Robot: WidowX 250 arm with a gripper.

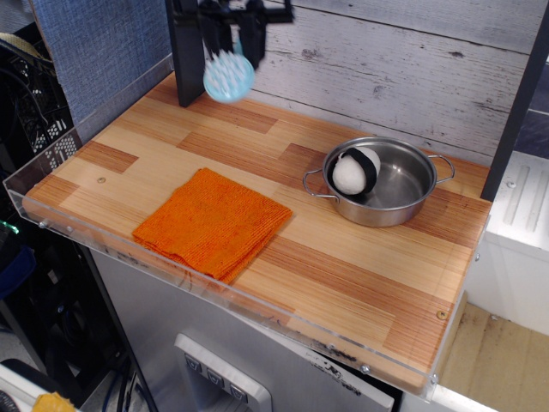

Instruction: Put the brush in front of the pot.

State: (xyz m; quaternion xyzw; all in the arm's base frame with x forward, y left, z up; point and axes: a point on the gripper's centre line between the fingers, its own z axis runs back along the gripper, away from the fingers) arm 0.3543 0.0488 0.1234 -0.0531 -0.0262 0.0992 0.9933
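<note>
Pinched around the handle of the brush (229,75), the fingers (250,36) of the gripper (233,34) at the top edge of view, with the round bristled head hanging just below them, held clear above the wooden table (360,266). Down and to the right, well apart: the pot (401,193) resting on the boards, a white-and-black ball (354,172) inside it. Below, nearer the front edge: a folded orange cloth (212,222) lying flat
</note>
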